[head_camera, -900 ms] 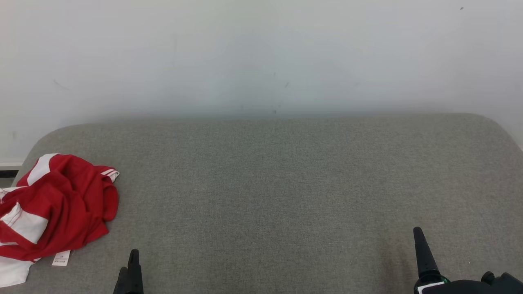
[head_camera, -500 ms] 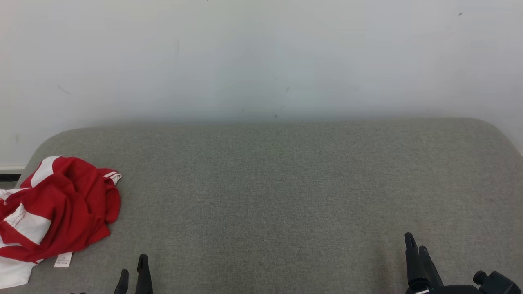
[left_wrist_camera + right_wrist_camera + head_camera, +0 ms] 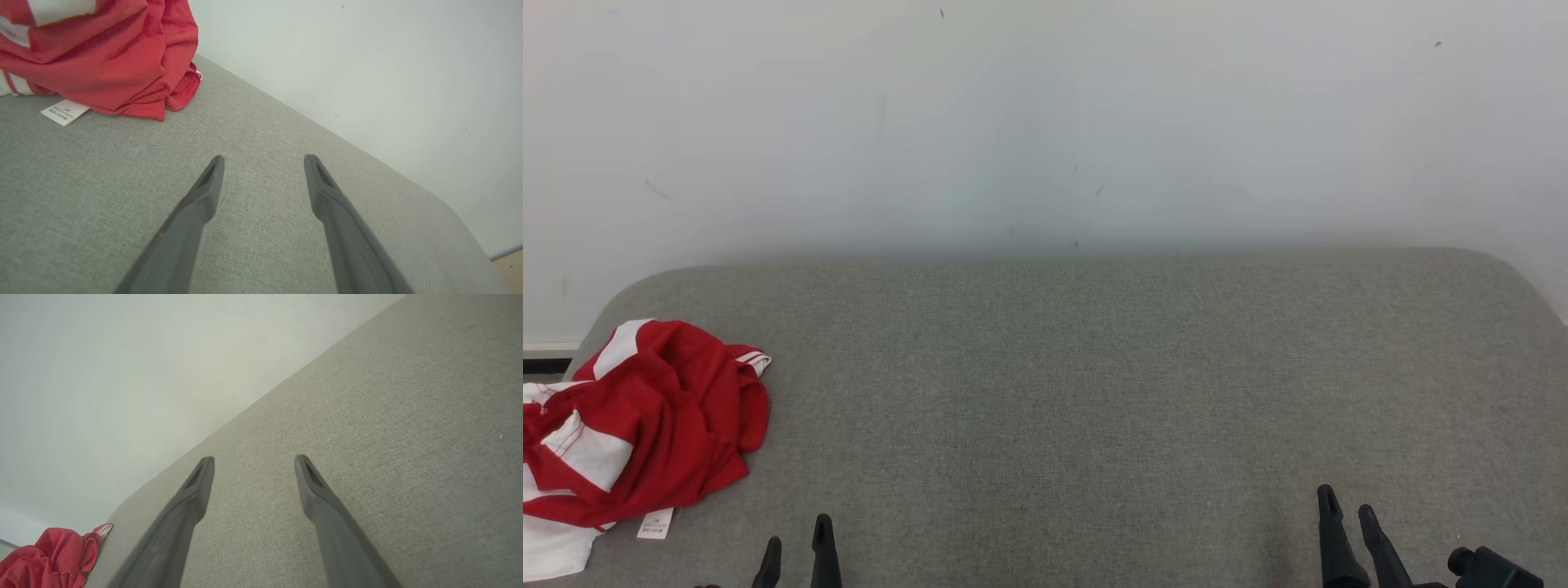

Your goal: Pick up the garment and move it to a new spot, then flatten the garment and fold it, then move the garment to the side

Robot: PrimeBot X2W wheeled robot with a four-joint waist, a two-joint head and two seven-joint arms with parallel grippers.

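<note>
The garment [image 3: 645, 429] is a crumpled red and white shirt with a white care label, lying at the left end of the grey padded surface [image 3: 1078, 392]. It also appears in the left wrist view as the garment [image 3: 106, 53] at the upper left, and in the right wrist view as the garment [image 3: 49, 557] at the lower left corner. My left gripper [image 3: 798, 545] is open at the bottom edge, a little to the right of the shirt, with bare fabric between its fingers [image 3: 206, 185]. My right gripper [image 3: 1347, 506] stands open near the lower right, over bare fabric.
A pale wall [image 3: 1045, 122] rises directly behind the padded surface. The surface has rounded corners, and its left edge runs just beyond the shirt. A strip of wooden floor [image 3: 508, 267] shows past its far right corner.
The head view has tilted, so the whole picture sits slightly lower. Both grippers have drawn back toward the bottom edge, and each now shows two separate fingertips. The garment lies as before.
</note>
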